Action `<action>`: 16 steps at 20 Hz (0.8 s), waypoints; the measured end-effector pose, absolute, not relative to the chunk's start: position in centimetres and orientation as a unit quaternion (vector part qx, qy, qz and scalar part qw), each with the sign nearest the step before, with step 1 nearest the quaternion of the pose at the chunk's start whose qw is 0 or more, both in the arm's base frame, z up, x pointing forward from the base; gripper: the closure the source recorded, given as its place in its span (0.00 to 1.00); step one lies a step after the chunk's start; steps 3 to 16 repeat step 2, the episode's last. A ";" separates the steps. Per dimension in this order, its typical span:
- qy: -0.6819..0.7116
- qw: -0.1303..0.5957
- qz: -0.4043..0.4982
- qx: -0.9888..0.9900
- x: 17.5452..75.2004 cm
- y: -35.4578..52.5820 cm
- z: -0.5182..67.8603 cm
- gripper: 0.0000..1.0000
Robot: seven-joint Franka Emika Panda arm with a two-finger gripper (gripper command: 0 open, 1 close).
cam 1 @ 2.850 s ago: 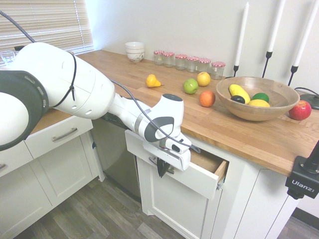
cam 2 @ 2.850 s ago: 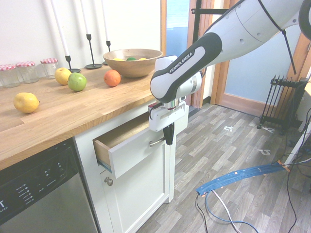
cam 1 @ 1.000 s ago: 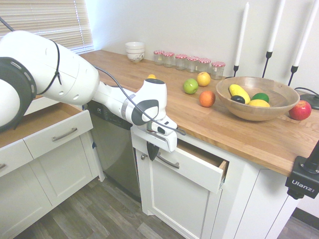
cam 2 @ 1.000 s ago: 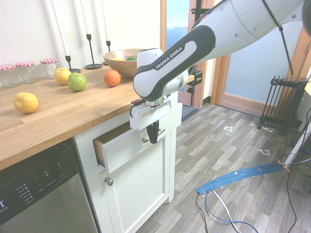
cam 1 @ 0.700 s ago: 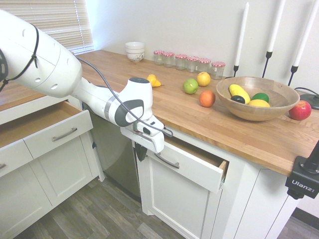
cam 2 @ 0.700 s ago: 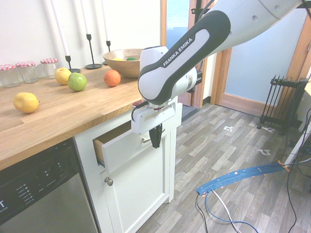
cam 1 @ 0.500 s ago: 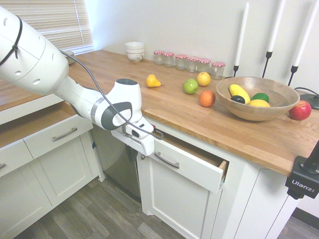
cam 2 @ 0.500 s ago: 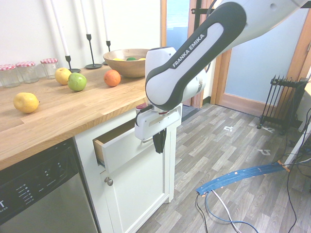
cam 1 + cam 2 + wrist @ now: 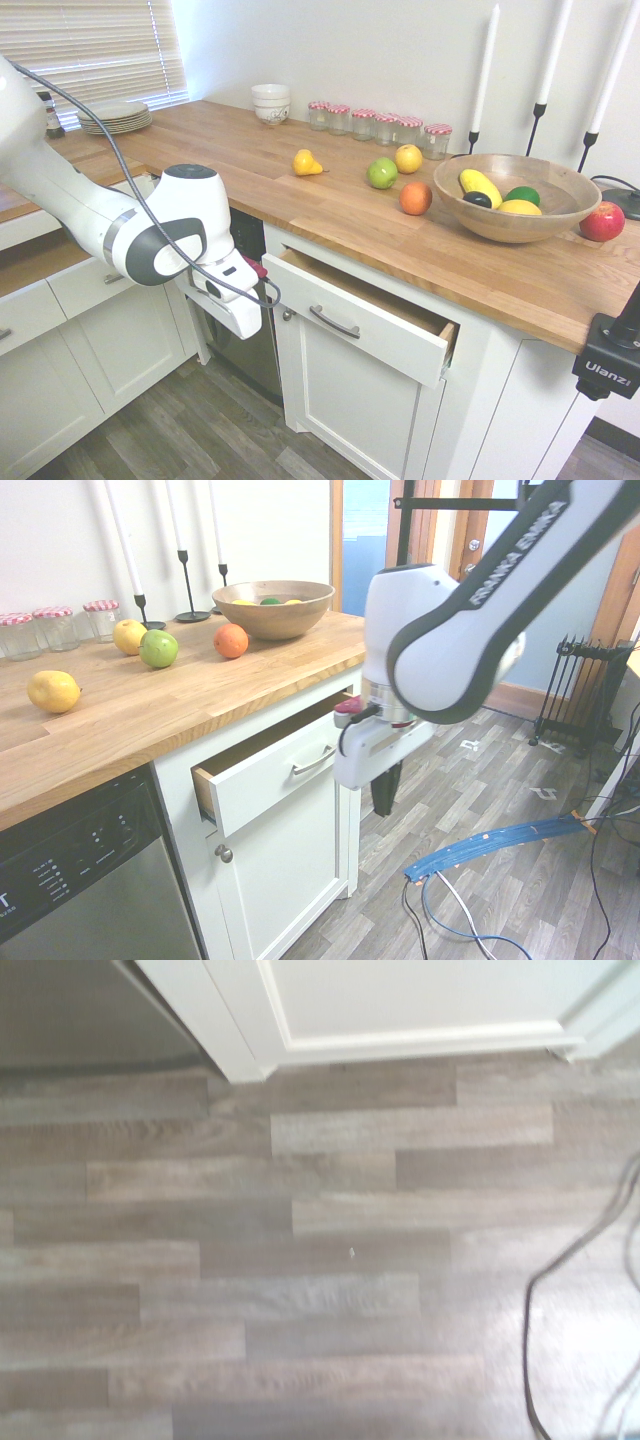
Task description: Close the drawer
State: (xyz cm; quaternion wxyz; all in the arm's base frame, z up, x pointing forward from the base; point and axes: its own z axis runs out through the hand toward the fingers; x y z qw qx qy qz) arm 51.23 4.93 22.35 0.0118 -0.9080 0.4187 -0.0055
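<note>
The drawer [image 9: 370, 335] under the wooden counter stands partly pulled out, its white front and silver bar handle [image 9: 335, 322] facing the room and its bare-wood inside showing. In the second exterior view the same drawer [image 9: 268, 775] shows with its handle [image 9: 312, 761]. My gripper [image 9: 384, 805] hangs in front of the cabinet, clear of the drawer front and a little below handle height. Its dark fingers point down at the floor, shut on nothing. In the first exterior view my hand sits left of the drawer, in front of the dishwasher [image 9: 245, 350].
On the counter [image 9: 300, 190] lie loose fruit, a wooden bowl [image 9: 515, 195] of fruit, several jars and candlesticks. A narrower drawer [image 9: 115, 270] stands open at the left. The wrist view shows wood-look floor [image 9: 320, 1260] and the cabinet base [image 9: 400, 1010].
My arm has swung away from the drawer front, leftward in the first exterior view and out into the room. The drawer stays partly open. The fingers stayed shut.
</note>
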 end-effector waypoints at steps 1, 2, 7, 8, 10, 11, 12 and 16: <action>0.419 0.012 -0.005 -0.908 49.8 4.7 22.8 0.00; 0.418 0.012 -0.003 -0.908 48.3 4.4 23.2 0.00; 0.418 0.012 -0.003 -0.908 48.3 4.4 23.2 0.00; 0.418 0.012 -0.003 -0.908 48.3 4.4 23.2 0.00; 0.418 0.012 -0.003 -0.908 48.3 4.4 23.2 0.00; 0.418 0.012 -0.003 -0.908 48.3 4.4 23.2 0.00; 0.418 0.012 -0.003 -0.908 48.3 4.4 23.2 0.00; 0.418 0.012 -0.003 -0.908 48.3 4.4 23.2 0.00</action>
